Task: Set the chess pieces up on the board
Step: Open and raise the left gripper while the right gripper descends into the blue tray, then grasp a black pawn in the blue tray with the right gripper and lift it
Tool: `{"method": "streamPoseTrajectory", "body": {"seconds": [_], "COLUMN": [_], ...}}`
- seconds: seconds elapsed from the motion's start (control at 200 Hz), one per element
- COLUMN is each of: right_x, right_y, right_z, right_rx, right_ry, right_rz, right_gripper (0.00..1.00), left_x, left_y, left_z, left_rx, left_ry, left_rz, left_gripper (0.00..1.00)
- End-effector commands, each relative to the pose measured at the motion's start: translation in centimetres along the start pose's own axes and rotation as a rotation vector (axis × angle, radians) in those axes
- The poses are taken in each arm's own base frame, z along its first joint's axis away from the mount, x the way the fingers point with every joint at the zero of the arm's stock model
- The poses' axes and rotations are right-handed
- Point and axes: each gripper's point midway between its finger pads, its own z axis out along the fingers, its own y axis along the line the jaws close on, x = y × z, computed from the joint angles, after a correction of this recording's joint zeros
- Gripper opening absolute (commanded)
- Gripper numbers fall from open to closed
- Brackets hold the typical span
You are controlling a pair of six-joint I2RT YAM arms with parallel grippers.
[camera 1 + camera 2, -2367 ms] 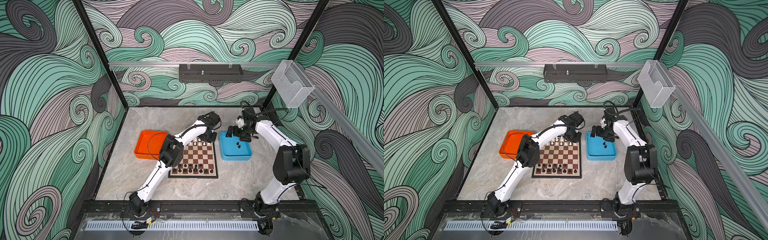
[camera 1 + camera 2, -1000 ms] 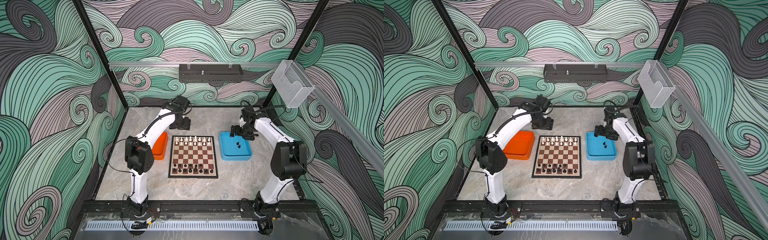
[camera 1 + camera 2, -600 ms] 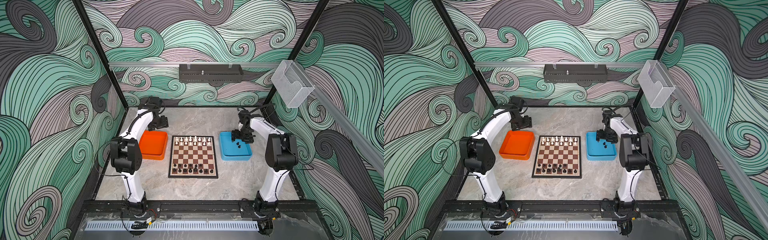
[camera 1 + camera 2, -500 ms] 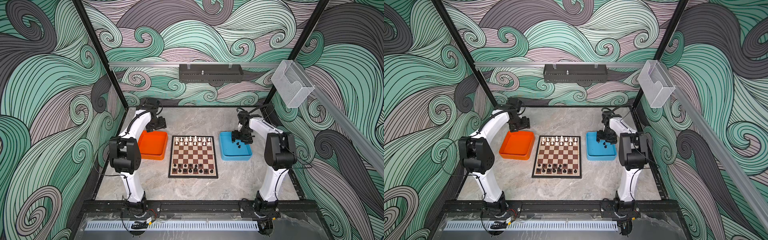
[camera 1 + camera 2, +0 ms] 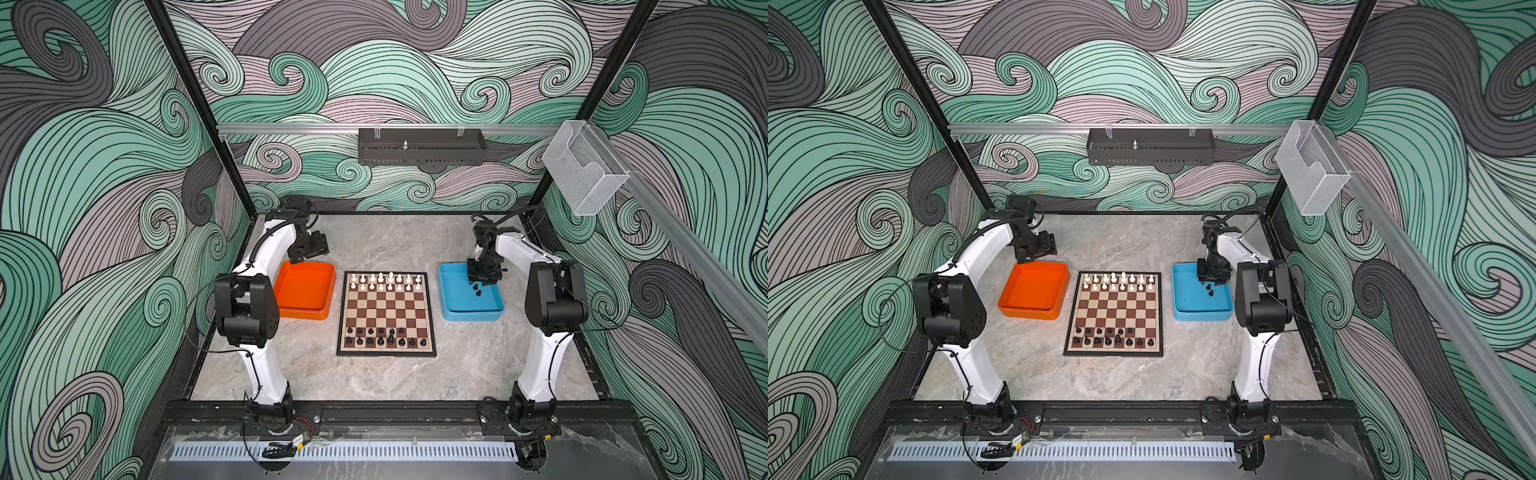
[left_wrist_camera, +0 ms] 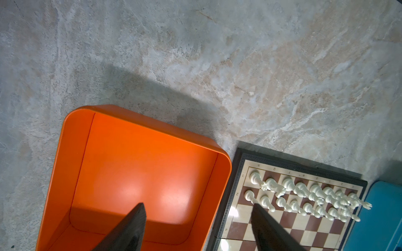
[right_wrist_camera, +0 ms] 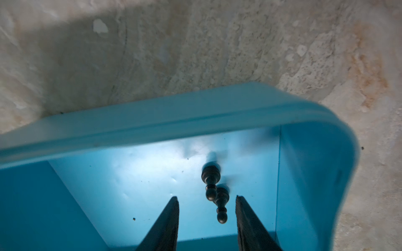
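Left gripper (image 5: pixel 313 249) has swung off the board (image 5: pixel 388 309) to the 12 o'clock edge of the orange tray (image 5: pixel 305 291), jaws wide apart and empty. The white pieces (image 5: pixel 386 282) fill their two rows, so that side looks done. Right gripper (image 7: pixel 206 197) has dropped into the blue tray (image 5: pixel 453 311), at 3 o'clock of the board, jaws narrower but apart, nothing clamped. Two black pieces (image 7: pixel 210 176) stand upright and close together there, at 6 o'clock of the gripper body in both top views; the nearer one (image 7: pixel 220 208) sits between the fingertips, ready to be pinched.
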Motion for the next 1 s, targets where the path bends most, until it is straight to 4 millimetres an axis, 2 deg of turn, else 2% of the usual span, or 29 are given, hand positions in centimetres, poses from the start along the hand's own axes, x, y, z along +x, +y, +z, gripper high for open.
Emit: {"method": "streamPoseTrajectory", "body": {"seconds": [0.0, 0.24, 0.465, 0.57, 0.661, 0.996], "right_x": [0.2, 0.7, 0.6, 0.6, 0.6, 0.7], "right_y": [-0.2, -0.3, -0.3, -0.3, -0.4, -0.3], "right_z": [0.5, 1.3, 1.6, 1.7, 1.7, 2.0], "right_rx": [0.002, 0.009, 0.015, 0.013, 0.017, 0.010], "right_ry": [0.027, 0.056, 0.060, 0.057, 0.059, 0.063], "right_rz": [0.022, 0.029, 0.030, 0.033, 0.036, 0.035], "right_gripper": [0.41, 0.38, 0.32, 0.28, 0.19, 0.18], "left_x": [0.0, 0.1, 0.1, 0.1, 0.1, 0.2], "left_y": [0.5, 0.7, 1.0, 1.0, 1.1, 1.1], "left_z": [0.2, 0.6, 0.7, 0.8, 0.9, 1.0], "left_rx": [0.002, -0.005, -0.016, -0.017, -0.021, -0.022], "left_ry": [0.011, 0.020, 0.022, 0.023, 0.023, 0.028], "left_rz": [-0.023, -0.025, -0.026, -0.025, -0.025, -0.024], "left_gripper": [0.79, 0.79, 0.79, 0.79, 0.79, 0.79]}}
